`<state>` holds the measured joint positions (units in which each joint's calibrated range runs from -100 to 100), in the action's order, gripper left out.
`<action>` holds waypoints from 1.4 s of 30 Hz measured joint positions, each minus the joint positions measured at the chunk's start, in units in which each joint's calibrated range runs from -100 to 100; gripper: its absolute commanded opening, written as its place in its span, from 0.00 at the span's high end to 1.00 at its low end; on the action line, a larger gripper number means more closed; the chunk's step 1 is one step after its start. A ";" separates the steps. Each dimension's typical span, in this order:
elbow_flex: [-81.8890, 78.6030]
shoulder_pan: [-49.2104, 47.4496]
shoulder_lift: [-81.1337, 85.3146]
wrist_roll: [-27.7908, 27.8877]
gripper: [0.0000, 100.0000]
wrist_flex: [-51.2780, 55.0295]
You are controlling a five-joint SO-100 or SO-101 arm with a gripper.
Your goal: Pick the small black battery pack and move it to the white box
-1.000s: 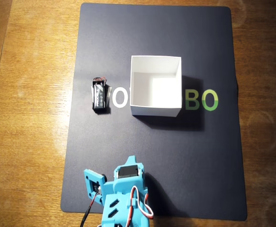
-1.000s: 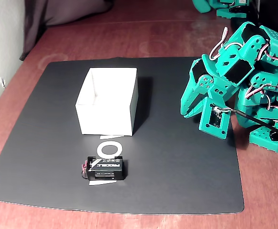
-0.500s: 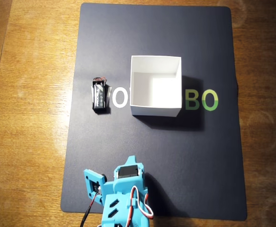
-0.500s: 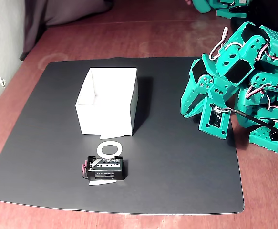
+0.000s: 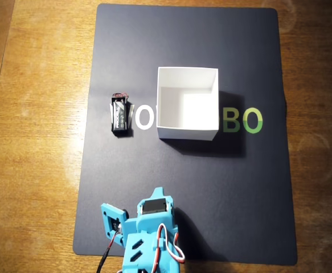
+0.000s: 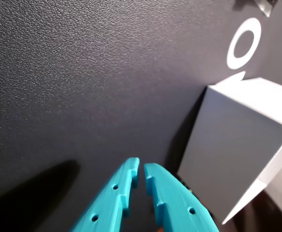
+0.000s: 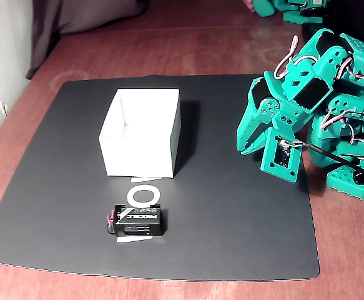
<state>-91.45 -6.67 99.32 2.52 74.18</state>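
Observation:
The small black battery pack (image 5: 119, 114) lies flat on the black mat, left of the white box (image 5: 187, 134) in the overhead view, its red wires at the far end. The fixed view has the pack (image 7: 138, 220) in front of the box (image 7: 138, 153), a white "O" between them. My teal arm (image 5: 146, 233) sits folded at the mat's near edge, far from both. In the wrist view my gripper (image 6: 141, 166) is shut with nothing in it, low over the mat, and a wall of the box (image 6: 228, 154) stands to its right. The box looks empty.
The black mat (image 5: 240, 187) with printed letters covers most of the wooden table (image 5: 35, 142). More teal robot parts (image 7: 350, 144) crowd the right edge of the fixed view. A dark cloth (image 7: 82, 15) lies at the far left.

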 measured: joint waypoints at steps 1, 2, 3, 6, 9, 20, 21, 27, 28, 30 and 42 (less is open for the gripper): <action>-0.09 0.00 -0.08 0.16 0.99 -0.17; -0.09 0.00 -0.08 0.32 0.99 -0.17; -0.09 0.00 -0.08 0.53 0.99 -0.26; -0.09 0.00 -0.08 3.10 0.99 -0.61; -0.09 0.00 -0.85 6.20 0.99 -2.44; 12.64 0.00 -23.81 8.88 0.99 -11.43; 14.64 0.00 -26.10 8.88 0.99 -11.43; 28.64 0.00 -39.83 8.88 0.99 -11.51; 31.73 0.00 -42.37 8.88 0.99 -11.51; 36.82 0.00 -46.36 8.88 0.99 -11.51; 64.73 0.00 -67.29 8.88 0.99 -11.51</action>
<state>-26.73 -6.67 32.03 11.40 62.67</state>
